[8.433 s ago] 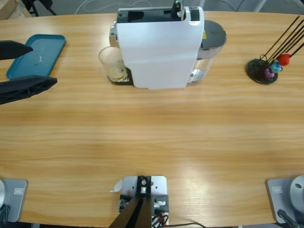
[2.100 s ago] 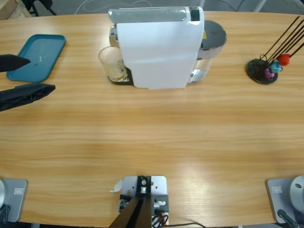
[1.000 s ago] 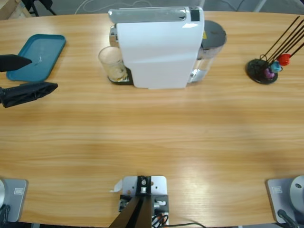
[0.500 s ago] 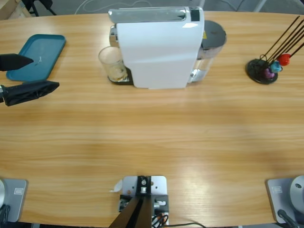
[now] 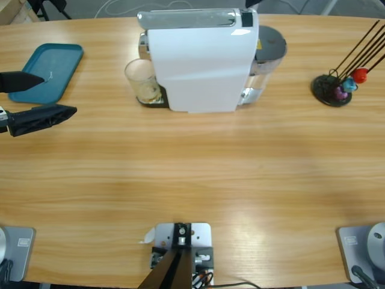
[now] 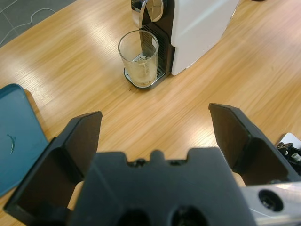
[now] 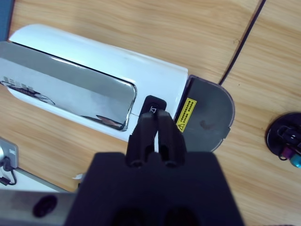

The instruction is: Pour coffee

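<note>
Where the long wooden bench [image 5: 198, 180] runs pale and grainy under the camera, a white coffee machine [image 5: 201, 60] stands near its far edge, grey floor showing beyond. A clear glass [image 5: 142, 81] sits on the machine's drip tray under the spout, holding no coffee yet. A teal tray [image 5: 48, 71] lies at the far left. A black stand [image 5: 332, 89] at the right holds coloured capsules. The left gripper [image 5: 48, 95] hovers beside the tray, fingers spread wide, pointing at the glass. The right gripper [image 7: 157, 117] hangs above the machine's top, fingers pressed together.
</note>
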Action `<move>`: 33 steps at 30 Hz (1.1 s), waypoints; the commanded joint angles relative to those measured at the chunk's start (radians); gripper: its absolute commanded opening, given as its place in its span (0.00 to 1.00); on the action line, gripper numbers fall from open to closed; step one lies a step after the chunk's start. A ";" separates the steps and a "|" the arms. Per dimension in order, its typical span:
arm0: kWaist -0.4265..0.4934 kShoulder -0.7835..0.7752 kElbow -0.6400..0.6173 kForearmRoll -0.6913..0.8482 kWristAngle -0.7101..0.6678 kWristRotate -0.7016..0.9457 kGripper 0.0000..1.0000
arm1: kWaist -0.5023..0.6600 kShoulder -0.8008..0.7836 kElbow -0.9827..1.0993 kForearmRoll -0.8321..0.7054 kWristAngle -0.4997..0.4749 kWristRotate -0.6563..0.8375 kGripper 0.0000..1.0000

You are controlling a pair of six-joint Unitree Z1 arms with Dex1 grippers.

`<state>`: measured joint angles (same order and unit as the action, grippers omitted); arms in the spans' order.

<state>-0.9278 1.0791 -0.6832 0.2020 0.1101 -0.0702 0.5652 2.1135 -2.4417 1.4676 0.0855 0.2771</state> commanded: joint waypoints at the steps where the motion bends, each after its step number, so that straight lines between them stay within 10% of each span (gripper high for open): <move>1: 0.006 0.037 0.036 -0.015 0.003 -0.010 1.00 | -0.013 0.063 0.017 0.007 -0.015 -0.013 0.00; 28: 0.006 0.040 0.042 -0.020 0.002 -0.020 1.00 | -0.002 -0.060 -0.195 0.021 0.009 -0.058 0.00; 31: 0.006 0.036 0.035 -0.028 0.002 -0.020 1.00 | 0.026 -0.180 -0.171 0.028 0.005 -0.067 0.81; 33: 0.006 0.039 0.024 -0.029 0.001 -0.020 1.00 | 0.048 -0.247 -0.041 0.027 -0.033 -0.068 1.00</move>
<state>-0.9278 1.0925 -0.6721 0.1938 0.1101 -0.0779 0.5659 2.0826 -2.5907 1.4724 0.0851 0.2343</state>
